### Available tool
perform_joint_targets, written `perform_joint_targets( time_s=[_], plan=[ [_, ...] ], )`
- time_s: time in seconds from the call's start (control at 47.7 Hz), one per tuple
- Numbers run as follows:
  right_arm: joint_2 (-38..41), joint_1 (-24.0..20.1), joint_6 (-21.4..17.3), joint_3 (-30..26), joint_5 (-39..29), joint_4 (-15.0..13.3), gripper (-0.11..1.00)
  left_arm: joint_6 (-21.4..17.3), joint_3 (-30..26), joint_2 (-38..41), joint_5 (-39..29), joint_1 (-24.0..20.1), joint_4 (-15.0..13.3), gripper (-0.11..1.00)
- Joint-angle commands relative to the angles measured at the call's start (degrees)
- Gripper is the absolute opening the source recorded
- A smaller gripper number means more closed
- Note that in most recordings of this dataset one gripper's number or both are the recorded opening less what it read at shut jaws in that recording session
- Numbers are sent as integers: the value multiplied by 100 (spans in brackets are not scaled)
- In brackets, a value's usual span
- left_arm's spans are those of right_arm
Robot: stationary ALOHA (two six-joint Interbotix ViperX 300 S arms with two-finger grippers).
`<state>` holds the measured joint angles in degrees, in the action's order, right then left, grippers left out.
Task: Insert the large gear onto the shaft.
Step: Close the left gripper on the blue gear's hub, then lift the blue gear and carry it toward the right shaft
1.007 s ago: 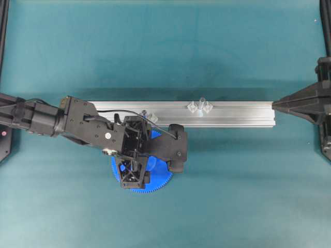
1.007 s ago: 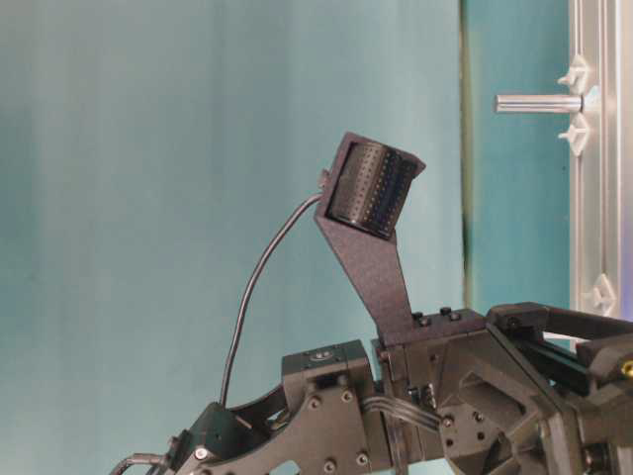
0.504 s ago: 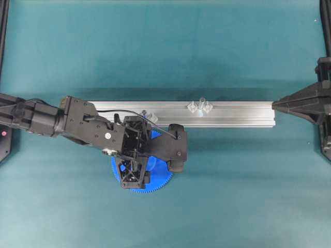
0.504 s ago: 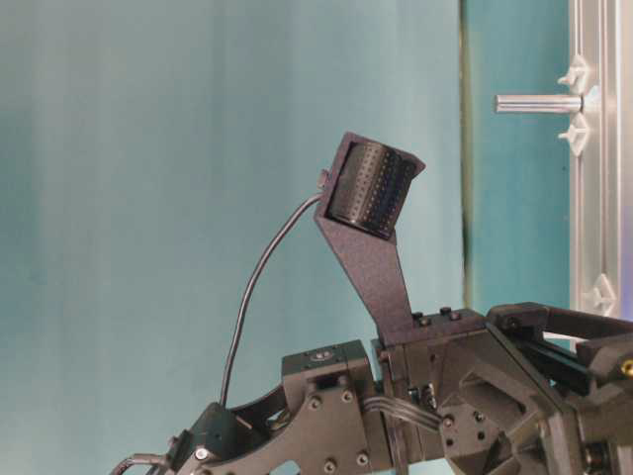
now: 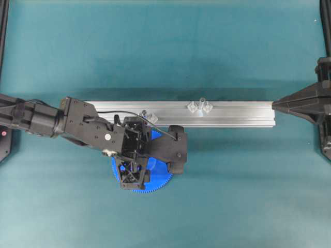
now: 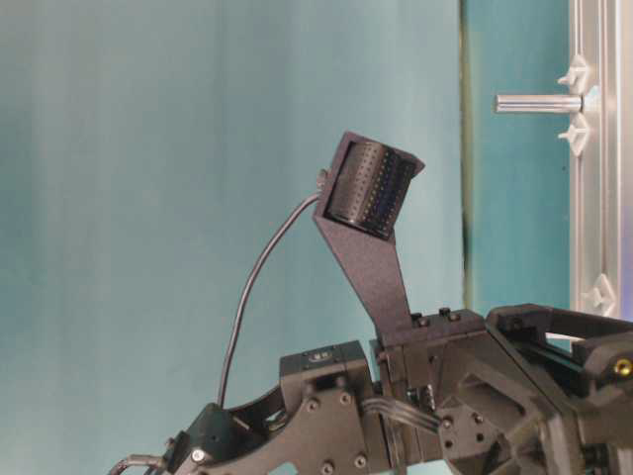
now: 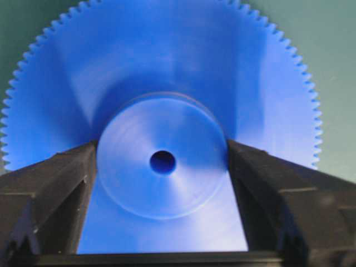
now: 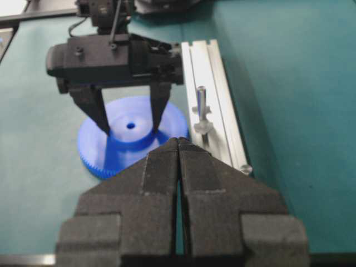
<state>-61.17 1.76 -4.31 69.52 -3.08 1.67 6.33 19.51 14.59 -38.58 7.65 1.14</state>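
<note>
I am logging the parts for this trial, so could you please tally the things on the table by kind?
Blue gears: 1, the large gear, its hub between the left gripper fingers.
Aluminium rails: 1.
Metal upright pegs on the rail: 2, including the shaft.
Total: 4.

No text, label, brand, number or sign can be read in any view; the small plate on the arm's black housing (image 6: pixel 318 357) in the table-level view carries marks too small and blurred to make out; the large gear (image 7: pixel 161 111) and the aluminium rail (image 5: pixel 227 113) bear no legible marking.
</note>
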Motion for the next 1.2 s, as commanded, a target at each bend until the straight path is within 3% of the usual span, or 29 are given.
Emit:
perform_joint_targets(
  time_s=[0.0,0.755,1.175],
  plan=[
    [35,9,-62,-62,26,0,0,-53,-62,-70,35,0,9,76],
    [35,9,-62,-44,26,0,0,-62,-167,-141,-9,-18,9,76],
    [35,9,-62,-44,26,0,0,-149,-861,-220,-949,-18,9,76]
  ],
)
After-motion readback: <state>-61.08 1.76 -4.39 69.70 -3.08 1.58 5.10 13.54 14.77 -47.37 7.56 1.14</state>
